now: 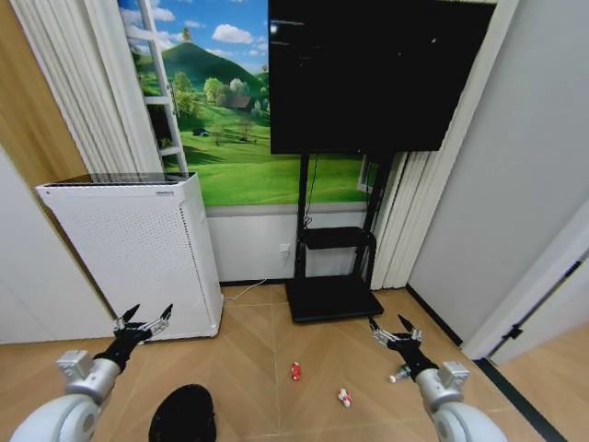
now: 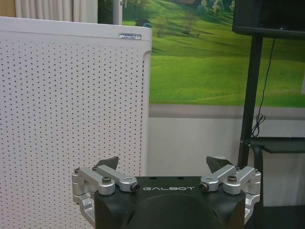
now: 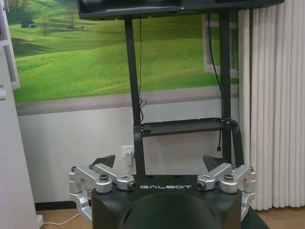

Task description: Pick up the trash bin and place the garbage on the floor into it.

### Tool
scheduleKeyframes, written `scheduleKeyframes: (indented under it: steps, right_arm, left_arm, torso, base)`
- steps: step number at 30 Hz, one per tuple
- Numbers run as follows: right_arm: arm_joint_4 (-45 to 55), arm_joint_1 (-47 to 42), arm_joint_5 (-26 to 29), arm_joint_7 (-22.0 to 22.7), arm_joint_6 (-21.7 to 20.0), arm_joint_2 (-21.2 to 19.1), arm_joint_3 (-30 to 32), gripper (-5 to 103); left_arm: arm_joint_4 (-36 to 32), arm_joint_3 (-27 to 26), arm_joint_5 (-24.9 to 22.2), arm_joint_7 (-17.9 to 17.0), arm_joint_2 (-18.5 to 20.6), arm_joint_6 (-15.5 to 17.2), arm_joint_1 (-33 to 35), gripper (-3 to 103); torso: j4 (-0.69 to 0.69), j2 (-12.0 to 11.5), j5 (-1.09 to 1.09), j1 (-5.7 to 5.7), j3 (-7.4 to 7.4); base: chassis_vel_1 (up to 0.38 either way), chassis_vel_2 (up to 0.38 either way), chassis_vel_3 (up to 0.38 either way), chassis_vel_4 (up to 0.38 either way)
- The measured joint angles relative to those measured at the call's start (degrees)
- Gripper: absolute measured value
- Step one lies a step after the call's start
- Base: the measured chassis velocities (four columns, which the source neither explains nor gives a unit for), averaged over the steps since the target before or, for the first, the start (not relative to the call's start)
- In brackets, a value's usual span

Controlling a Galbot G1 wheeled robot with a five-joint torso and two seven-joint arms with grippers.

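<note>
Trash bin (image 1: 183, 414), black, stands on the floor (image 1: 258, 350) at the lower left, below the left gripper (image 1: 144, 321), which hovers with fingers spread, empty. Rightward lie the red scrap (image 1: 295, 371), the white-and-red wrapper (image 1: 344, 398) and the small bottle (image 1: 399, 375), just beside the right gripper (image 1: 388, 324), also spread. Nothing is grasped yet; I judge the next move is lowering the left gripper onto the bin's rim.

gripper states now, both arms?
Left gripper: open, holding nothing, raised beside the air purifier.
Right gripper: open, holding nothing.
</note>
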Motion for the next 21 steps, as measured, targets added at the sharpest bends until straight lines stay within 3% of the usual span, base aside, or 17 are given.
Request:
scheduleKeyframes:
  steps: [4,21]
  right_arm:
    - [-0.2,0.0,-0.1,0.0,0.0,0.0,-0.3,100]
    - [-1.9,0.2,0.1,-0.5,0.9,0.0,-0.5,100]
  left_arm:
    - [0.0,0.0,0.3,0.0,-0.1,-0.1,0.0,100]
    - [0.2,0.2,1.4,0.1,-0.9,-0.7,0.1,100]
  torso:
    - [-0.05,-1.2,-0.02,-0.47,-0.68]
    - [-0.03,-5.0,-0.01,-2.02,-2.88]
  base:
    - [0.026,-0.019,-0.010,0.016]
    - [0.000,0.000,0.000,0.000]
